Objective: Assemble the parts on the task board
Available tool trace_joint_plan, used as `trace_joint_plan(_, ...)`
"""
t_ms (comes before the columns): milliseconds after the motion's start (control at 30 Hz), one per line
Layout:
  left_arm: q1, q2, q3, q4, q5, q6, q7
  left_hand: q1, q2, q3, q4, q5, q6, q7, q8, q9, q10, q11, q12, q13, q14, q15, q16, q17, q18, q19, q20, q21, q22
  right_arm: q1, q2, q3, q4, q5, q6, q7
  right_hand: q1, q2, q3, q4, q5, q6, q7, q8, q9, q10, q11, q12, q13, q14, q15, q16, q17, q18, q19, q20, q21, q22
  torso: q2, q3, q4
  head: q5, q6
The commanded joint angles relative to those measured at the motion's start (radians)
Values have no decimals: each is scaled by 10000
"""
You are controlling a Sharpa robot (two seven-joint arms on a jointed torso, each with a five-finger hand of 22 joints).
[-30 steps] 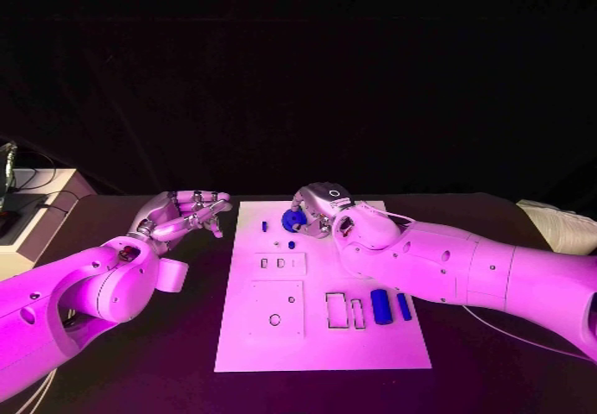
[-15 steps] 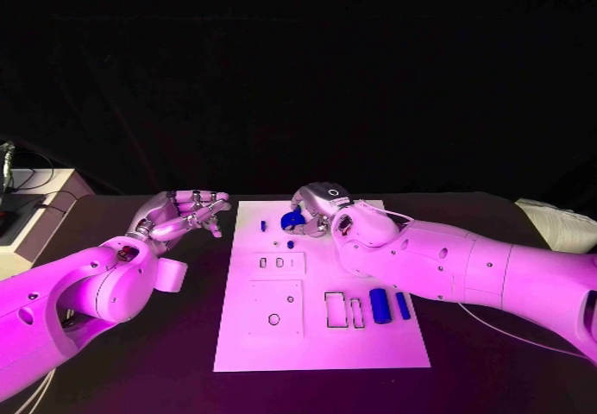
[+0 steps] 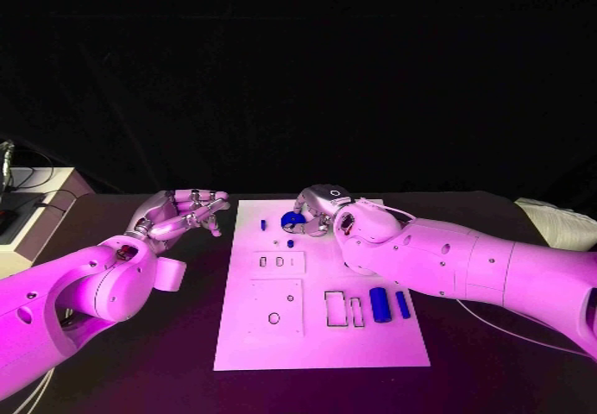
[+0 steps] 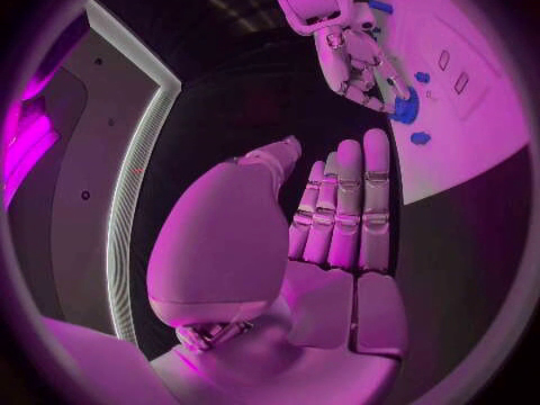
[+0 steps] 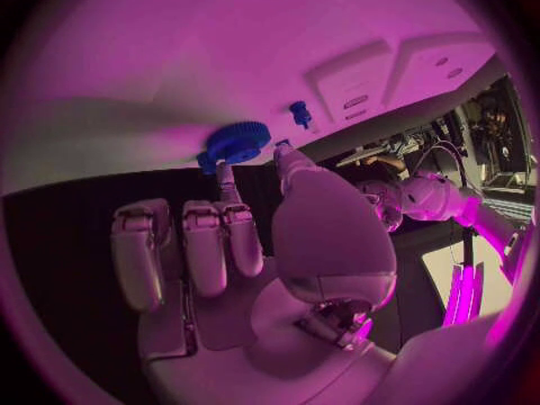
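On the task board [image 3: 317, 345], right robot hand [image 3: 321, 210] pinching blue gear [image 3: 293, 220] — left robot hand [image 3: 185, 216] spread, empty, beside board.

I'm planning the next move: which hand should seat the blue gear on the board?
Right. The right hand already holds the blue gear over the task board; the left hand sits off the board, holding nothing.

Task board [image 3: 321, 345]: showing white, plain, with dark-outlined cut-outs. Gear [image 5: 237, 141]: showing blue. Two bars [image 3: 380, 304]: showing blue. Small peg [image 3: 264, 226]: appearing blue, though too small to be sure. Surface [image 3: 149, 362]: showing black. Hands [image 3: 186, 216]: showing silver.
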State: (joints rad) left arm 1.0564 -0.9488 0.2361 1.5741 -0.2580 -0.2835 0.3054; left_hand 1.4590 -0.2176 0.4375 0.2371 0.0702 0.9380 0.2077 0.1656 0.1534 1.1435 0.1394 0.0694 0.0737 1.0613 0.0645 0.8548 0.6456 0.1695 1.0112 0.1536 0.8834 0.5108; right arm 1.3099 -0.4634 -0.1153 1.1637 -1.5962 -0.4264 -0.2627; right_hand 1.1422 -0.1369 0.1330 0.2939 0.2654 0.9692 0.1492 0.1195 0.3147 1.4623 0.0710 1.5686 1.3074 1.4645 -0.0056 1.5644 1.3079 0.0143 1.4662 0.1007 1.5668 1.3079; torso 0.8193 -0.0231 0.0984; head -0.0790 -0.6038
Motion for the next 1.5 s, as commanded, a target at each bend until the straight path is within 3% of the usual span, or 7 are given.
trace_joint_plan(33, 5, 1, 8, 11, -39, 115, 31, -19, -60, 39, -23, -29, -64, 23, -69, 7, -48, -4, -49, 2, -61, -11, 49, -13, 127, -82, 0, 34, 9, -57, -98, -47, 93, 173, 522, 191, -2, 135, 114, 2, 121, 140, -26, 101, 39, 1085, -28, 22, 2634, 1047, -22, 48, 2554, -143, 1046, -13, 40, 2629, -2, 3, -9, 7, 7)
trace_joint_plan(367, 4, -1, 8, -36, -39, 99, 38, -26, -44, 47, -18, -27, -68, 29, -72, 7, -58, 0, -48, 2, -68, -7, 53, -16, 127, -102, 5, 50, 19, -76, -687, -49, 622, 103, -1086, 172, 67, 71, 248, -21, 239, 250, -63, 139, 53, 1085, -72, 22, 2634, 1063, -64, 64, 2629, -143, 1046, -59, 40, 2629, -12, 22, -23, -4, 69)
trace_joint_plan(567, 3, -3, 8, -82, -39, 87, 44, -21, -39, 53, -23, -25, -72, 30, -74, 7, -65, 1, -48, 1, -72, -6, 55, -18, 128, -112, 8, 59, 26, -72, -1199, -12, 971, 177, -1273, 136, 49, -128, 202, -1, 192, 217, -48, 106, 39, 1085, -62, 22, 2634, 1063, -64, 64, 2629, -143, 1046, -67, 40, 2629, -21, 26, -38, -1, 106)
trace_joint_plan(833, -4, -2, 8, -122, -38, 98, 61, -21, -39, 53, -23, -25, -72, 30, -74, 7, -65, 1, -48, 1, -72, -6, 55, -18, 128, -112, 8, 59, 26, 12, -2124, 55, 1469, 1051, -1488, 839, 492, -206, 326, -32, -20, 272, -59, 112, 41, 1085, -66, 22, 2634, 1054, -89, 54, 2585, -143, 1046, -86, 40, 2629, -86, 106, -142, 76, 72)
trace_joint_plan(1100, -49, -20, 7, -129, -34, 183, 127, -26, -43, 74, -45, -27, -44, 16, -57, 21, -26, -6, -14, 17, -178, 4, 18, -55, 131, -243, 26, 98, 62, 234, -3165, 87, 1399, 3352, -655, 2899, 2831, -670, 967, -782, -280, 137, -16, -52, -39, 1085, -34, 22, 2634, 995, -127, -11, 2334, -109, 978, -122, -69, 2530, -128, 174, -247, 90, 77)
trace_joint_plan(1367, -120, 2, 7, -134, -33, 281, 150, -33, -51, 101, -65, -29, 16, -8, -22, 44, 78, -30, 28, 43, -279, -3, -42, -108, 137, -382, 35, 115, 83, 271, -3651, 89, 836, 3888, -3, 3786, 3253, -945, 1000, -968, -229, 25, -34, -168, -94, 1085, -51, 22, 2634, 1027, -126, 24, 2475, -113, 985, -127, -59, 2541, -140, 254, -290, 14, 42)
trace_joint_plan(1500, -149, 11, 7, -145, -33, 294, 156, -31, -57, 105, -71, -29, 19, -12, -20, 46, 86, -34, 29, 45, -295, -4, -53, -117, 138, -402, 36, 115, 84, 268, -3757, 88, 563, 3950, 174, 3924, 3306, -985, 989, -985, -162, -29, -21, -210, -111, 1085, -49, 22, 2634, 1035, -117, 33, 2510, -119, 998, -124, -37, 2560, -129, 257, -298, 23, 52)
